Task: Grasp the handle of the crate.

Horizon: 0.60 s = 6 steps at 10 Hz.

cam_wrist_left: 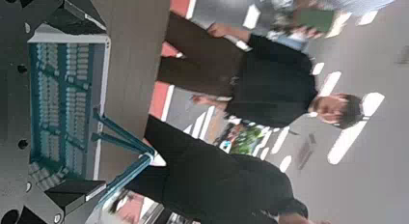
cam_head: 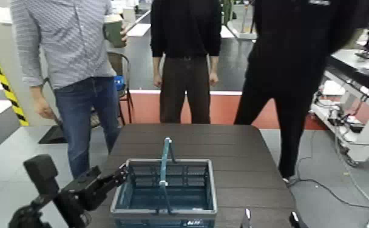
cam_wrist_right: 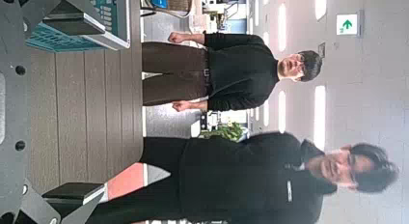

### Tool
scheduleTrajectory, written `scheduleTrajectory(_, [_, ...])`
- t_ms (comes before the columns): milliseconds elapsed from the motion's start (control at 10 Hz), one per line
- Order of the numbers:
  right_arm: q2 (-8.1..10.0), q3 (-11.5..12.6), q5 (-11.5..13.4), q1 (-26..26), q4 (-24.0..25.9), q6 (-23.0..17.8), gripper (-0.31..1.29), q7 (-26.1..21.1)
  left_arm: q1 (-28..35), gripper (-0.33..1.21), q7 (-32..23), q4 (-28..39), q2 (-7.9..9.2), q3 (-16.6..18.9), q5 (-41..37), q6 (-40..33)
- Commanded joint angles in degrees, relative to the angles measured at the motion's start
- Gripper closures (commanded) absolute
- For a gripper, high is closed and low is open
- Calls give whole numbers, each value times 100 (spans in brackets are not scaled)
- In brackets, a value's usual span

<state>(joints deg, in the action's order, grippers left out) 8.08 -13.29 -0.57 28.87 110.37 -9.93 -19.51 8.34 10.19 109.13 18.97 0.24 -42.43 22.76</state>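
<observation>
The crate [cam_head: 164, 193] sits on the counter [cam_head: 247, 164] at its near edge, with the handle [cam_head: 164, 160] standing upright across the crate's middle. The left gripper [cam_head: 121, 176] is just beside the crate's left wall, the right gripper [cam_head: 270, 219] at the counter's near right edge. Three people [cam_head: 185, 60] stand around the counter's far end.

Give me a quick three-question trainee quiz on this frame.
1. True or false: the thin teal-blue bail handle stands upright across the grey-blue lattice plastic crate.
2. Which is closer to the crate? A. left claw B. right claw
3. Short answer: has either claw closed on the handle?

Key: 1 true; 2 A; 3 no, both are open.
</observation>
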Motion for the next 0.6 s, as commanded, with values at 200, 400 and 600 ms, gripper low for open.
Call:
scheduleTrajectory(200, [0, -16, -22, -12, -7, 26, 15, 17, -1027, 16, 282, -885, 714, -173, -1637, 1354])
scheduleTrajectory(400, [0, -16, -22, -21, -7, 26, 15, 26, -1660, 16, 660, -1676, 1021, -542, -2332, 1706])
scheduleTrajectory(600, [0, -33, -31, -48, -16, 26, 15, 26, -2399, 15, 1134, -2511, 1180, -999, -2754, 2215])
